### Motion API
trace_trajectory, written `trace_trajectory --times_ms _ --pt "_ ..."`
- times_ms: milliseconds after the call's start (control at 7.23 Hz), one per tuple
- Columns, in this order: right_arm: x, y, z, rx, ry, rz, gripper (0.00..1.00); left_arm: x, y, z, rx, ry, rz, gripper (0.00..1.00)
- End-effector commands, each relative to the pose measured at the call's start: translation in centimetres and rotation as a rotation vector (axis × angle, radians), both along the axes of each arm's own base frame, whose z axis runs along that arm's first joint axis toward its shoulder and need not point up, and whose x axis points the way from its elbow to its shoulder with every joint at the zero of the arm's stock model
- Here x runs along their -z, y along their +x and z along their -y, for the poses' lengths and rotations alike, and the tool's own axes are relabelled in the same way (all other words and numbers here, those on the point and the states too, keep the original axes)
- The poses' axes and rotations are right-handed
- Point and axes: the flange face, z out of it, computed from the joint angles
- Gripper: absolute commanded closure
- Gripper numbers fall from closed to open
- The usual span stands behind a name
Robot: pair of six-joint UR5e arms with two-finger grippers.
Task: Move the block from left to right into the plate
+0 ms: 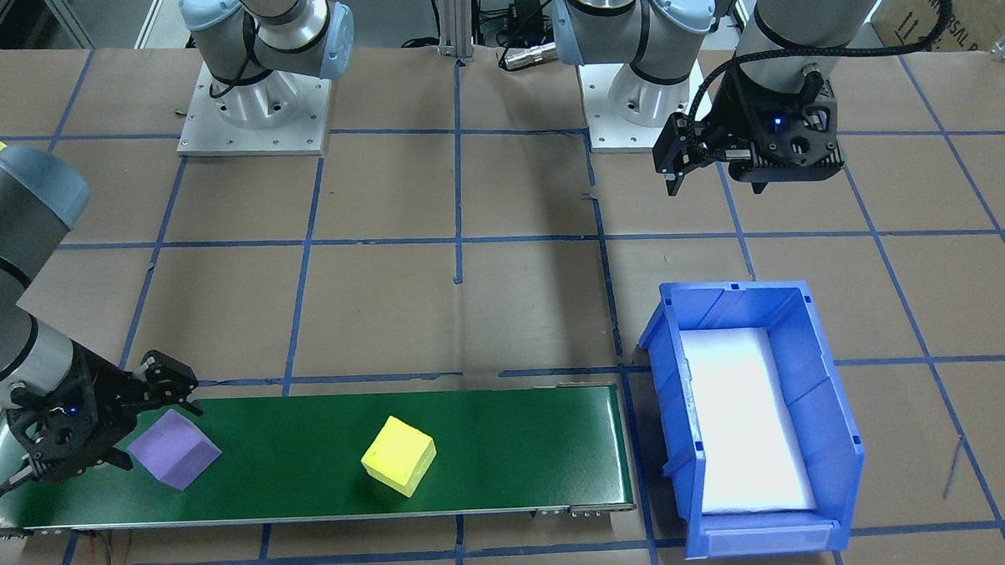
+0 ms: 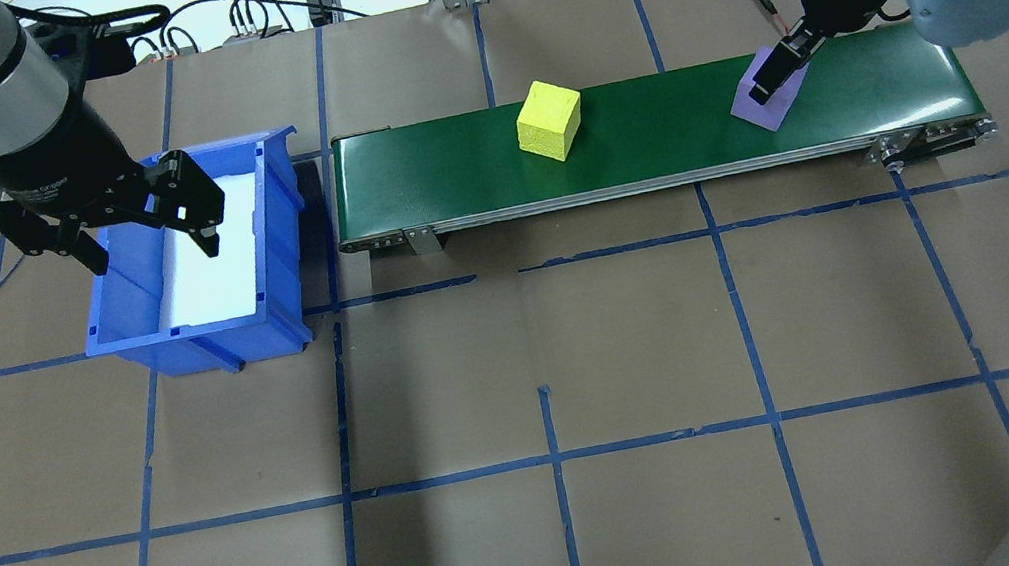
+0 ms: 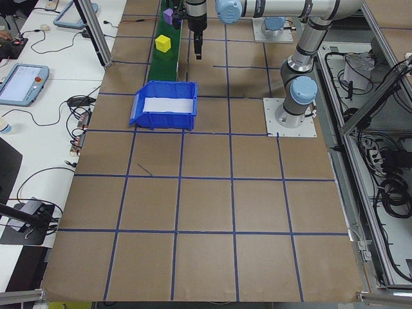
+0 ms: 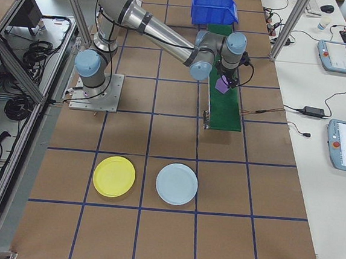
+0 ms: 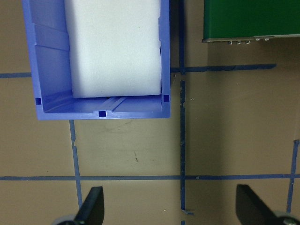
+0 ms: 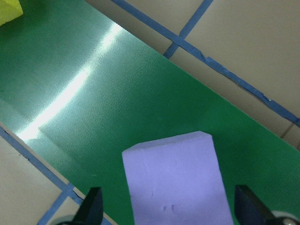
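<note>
Purple block lies directly under the right tool, between its two open fingers, which have not closed on it and hold nothing. In the wrist view one fingertip stands off the block's left side and the other off its right side, each with a gap. The block sits at the right end of the green conveyor, and the yellow block lies well apart, nearer the conveyor's middle. I judge that closing the fingers is the step in hand. The right arm is clearly the nearer one. The left tool hovers open and empty above the table, beside the blue bin. The yellow plate rests on the bench far from the conveyor, beside a pale blue plate.
</note>
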Motion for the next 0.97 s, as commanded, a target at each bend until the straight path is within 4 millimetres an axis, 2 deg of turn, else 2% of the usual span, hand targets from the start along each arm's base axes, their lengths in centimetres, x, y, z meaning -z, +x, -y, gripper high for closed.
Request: trace_trajectory --times_ms 0,138,277,415,553,691,830 --pt "1.6 -0.4 0.3 -0.048 0.003 -0.049 0.03 0.1 0.0 0.0 0.001 0.001 0.001 0.0" --pt "2.1 -0.8 0.2 -0.056 0.018 -0.08 0.14 0.1 0.0 0.0 0.0 0.0 0.001 0.0" --pt "2.0 -0.9 0.3 -0.056 0.017 -0.09 0.32 0.1 0.0 0.0 0.001 0.001 0.001 0.0" --pt "1.7 -1.5 0.3 -0.039 0.025 -0.135 0.54 0.1 0.1 0.0 0.004 0.0 0.002 0.0" --pt "0.8 -1.8 0.9 -0.019 0.014 -0.155 0.6 0.1 0.0 0.0 0.004 0.0 0.001 0.0" --pt "-1.1 -2.9 1.7 0.053 0.0 -0.185 0.6 0.1 0.0 0.0 0.006 0.0 0.001 0.0" --pt "-1.7 -5.6 1.6 0.097 0.009 -0.184 0.6 0.1 0.0 0.0 0.007 0.0 0.001 0.0"
